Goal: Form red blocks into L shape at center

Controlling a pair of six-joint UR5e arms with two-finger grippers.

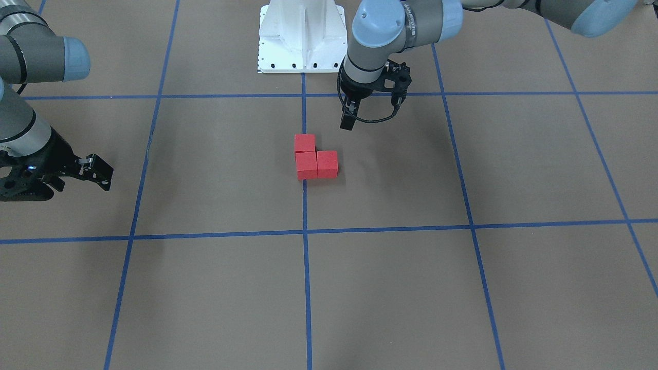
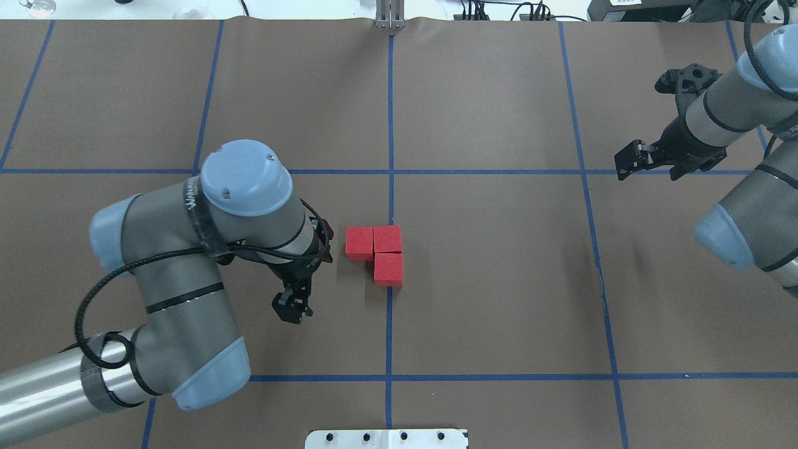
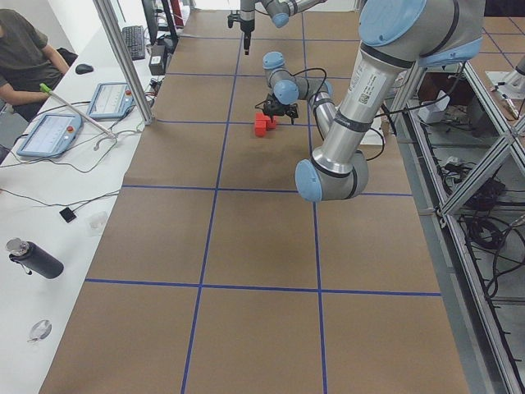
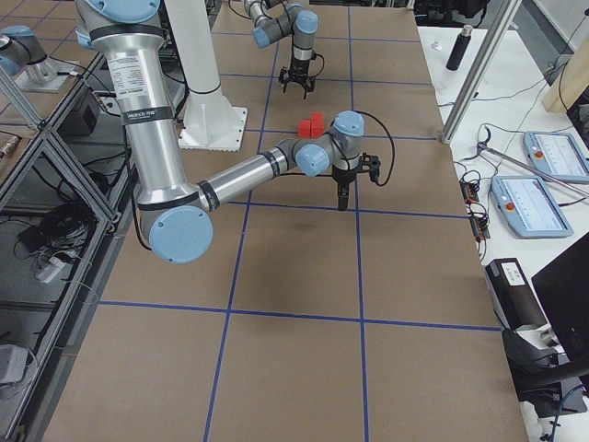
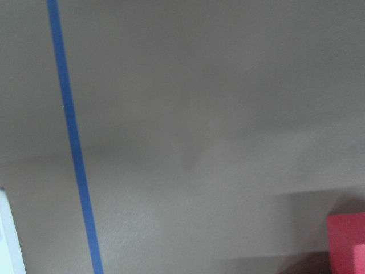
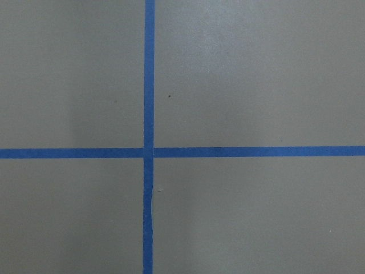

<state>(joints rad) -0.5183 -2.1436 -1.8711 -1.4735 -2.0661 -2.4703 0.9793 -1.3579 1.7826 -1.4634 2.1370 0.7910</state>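
L of cubes laid at centre; both tools off the work.

Brown paper-covered table [image 2: 499, 280] with blue tape grid, no container on it. Grey left arm [image 2: 187, 293] reaches in. Its black two-finger left gripper [image 2: 293, 307] hovers near the shape on the robot's side, fingers parted and holding nothing, probably to avoid nudging it. Black right gripper [image 2: 628, 161] hangs well apart over a tape crossing, likely parked. It is parted. Three small matte red blocks [image 2: 380, 249] sit face to face: two on the middle blue tape line [image 2: 388, 324], the third beside the farther one, toward the robot's left. Task looks complete.
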